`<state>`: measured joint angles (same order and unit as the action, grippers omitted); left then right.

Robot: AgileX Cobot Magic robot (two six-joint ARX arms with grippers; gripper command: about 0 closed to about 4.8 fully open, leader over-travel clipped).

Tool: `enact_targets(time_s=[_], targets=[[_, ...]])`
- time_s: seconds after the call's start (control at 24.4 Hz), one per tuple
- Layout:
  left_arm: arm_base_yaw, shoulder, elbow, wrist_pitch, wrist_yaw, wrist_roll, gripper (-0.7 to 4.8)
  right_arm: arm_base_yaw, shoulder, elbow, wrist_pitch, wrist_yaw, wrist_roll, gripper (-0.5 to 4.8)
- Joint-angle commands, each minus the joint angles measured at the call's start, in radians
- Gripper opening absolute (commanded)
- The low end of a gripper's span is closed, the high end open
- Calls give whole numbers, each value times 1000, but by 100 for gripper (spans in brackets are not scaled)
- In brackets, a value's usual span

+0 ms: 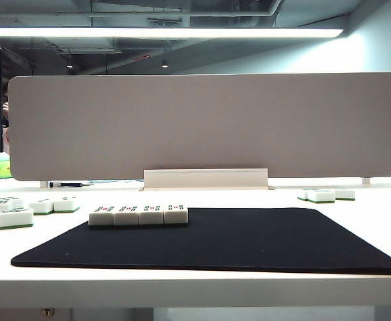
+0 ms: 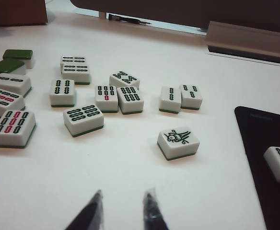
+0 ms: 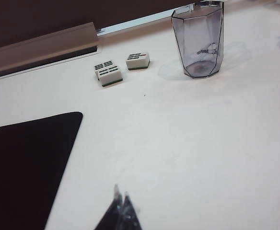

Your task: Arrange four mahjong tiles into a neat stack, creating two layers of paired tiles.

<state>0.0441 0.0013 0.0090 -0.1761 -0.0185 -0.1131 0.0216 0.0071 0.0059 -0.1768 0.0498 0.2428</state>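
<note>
Left end effector (image 2: 122, 211) hovers slightly parted; right end effector (image 3: 121, 208) pinched together.

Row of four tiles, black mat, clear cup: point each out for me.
row of four tiles (image 1: 138, 215), exterior view, on the seam between the middle two.
black mat (image 1: 249, 241), exterior view, on its bare middle.
clear cup (image 3: 198, 40), right wrist view, on its side wall.

Office: desk partition (image 1: 202, 124), exposed ceiling pipes (image 1: 182, 10)
</note>
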Motion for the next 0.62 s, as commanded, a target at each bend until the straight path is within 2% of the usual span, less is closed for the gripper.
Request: enact_targets(time_s=[0.04, 0.62], targets=[[0, 0, -3, -11, 4, 0, 111, 1, -8, 0, 15, 0, -17, -1], [0, 0, -3, -11, 4, 0, 111, 3, -8, 0, 2, -2, -64, -1]])
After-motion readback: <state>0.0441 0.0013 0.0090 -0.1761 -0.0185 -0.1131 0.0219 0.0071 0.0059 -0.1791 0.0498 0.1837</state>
